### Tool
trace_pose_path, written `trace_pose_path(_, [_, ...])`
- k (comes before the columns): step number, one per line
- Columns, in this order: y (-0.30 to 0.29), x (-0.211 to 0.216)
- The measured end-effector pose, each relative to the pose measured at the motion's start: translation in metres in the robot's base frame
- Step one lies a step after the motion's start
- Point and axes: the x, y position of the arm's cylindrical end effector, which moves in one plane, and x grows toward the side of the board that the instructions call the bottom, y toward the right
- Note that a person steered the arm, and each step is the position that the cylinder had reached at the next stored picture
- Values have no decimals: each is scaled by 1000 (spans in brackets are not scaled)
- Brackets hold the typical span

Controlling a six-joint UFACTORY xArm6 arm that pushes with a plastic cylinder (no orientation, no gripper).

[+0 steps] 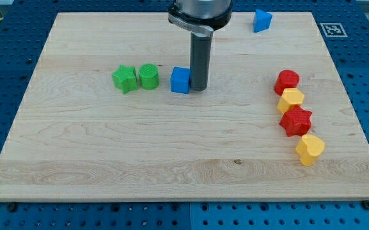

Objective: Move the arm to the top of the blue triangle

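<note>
The blue triangle (261, 20) lies near the view's top edge of the wooden board (107, 160), right of centre. My tip (198, 87) rests on the board near the middle, touching or almost touching the right side of a blue cube (180, 80). The tip is well below and to the left of the blue triangle. The rod rises from the tip to the arm's head at the view's top.
A green star (125, 78) and a green cylinder (148, 76) sit left of the blue cube. At the view's right, a column runs down: red block (287, 80), yellow block (291, 99), red star (296, 121), yellow heart (309, 149).
</note>
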Motion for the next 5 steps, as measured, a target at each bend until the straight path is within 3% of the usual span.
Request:
trace_pose_path(3, [70,-106])
trace_pose_path(5, [223,-106])
